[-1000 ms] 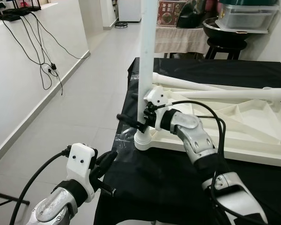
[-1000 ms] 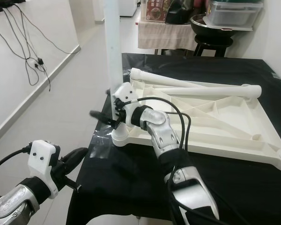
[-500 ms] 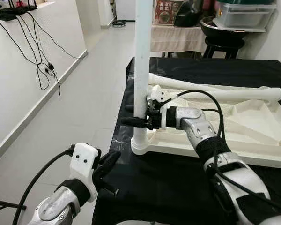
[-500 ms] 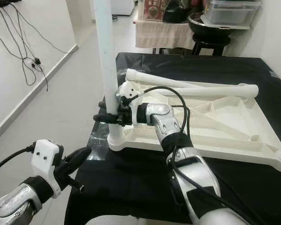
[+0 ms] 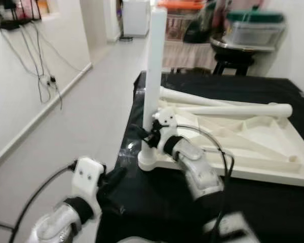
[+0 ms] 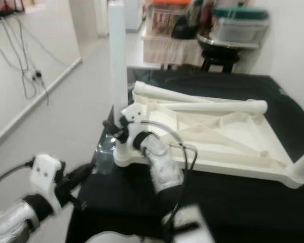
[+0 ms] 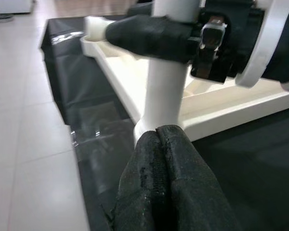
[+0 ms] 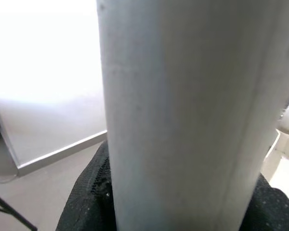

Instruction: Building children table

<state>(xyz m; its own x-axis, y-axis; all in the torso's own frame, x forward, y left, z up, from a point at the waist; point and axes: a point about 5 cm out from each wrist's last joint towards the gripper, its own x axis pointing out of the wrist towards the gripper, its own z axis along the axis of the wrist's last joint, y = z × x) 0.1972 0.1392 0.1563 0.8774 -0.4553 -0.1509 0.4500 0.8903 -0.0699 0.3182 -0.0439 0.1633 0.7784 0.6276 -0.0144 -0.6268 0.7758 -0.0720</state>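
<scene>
An upside-down white children's tabletop [image 5: 253,152] lies on a black-covered table [image 5: 162,202]. One white leg [image 5: 154,76] stands upright in its near-left corner socket. My right gripper [image 5: 146,136] is shut on this leg just above the socket; in the right wrist view the leg [image 8: 183,110] sits between the black fingers [image 8: 86,197]. Two more white legs [image 5: 228,107] lie across the tabletop. My left gripper [image 5: 115,177] hovers low at the table's left edge, fingers [image 7: 159,154] pressed together and empty, pointing at the leg's base [image 7: 164,101].
Grey tiled floor [image 5: 91,111] stretches to the left of the table. Cables [image 5: 45,78] hang on the white left wall. A black stool [image 5: 238,55] and a clothed table with plastic boxes [image 5: 253,28] stand behind. Clear plastic film [image 5: 127,148] lies at the table edge.
The head view has shifted and blurred. My right gripper stays clamped on the upright leg while its forearm has swung lower and nearer. The left gripper holds about the same place.
</scene>
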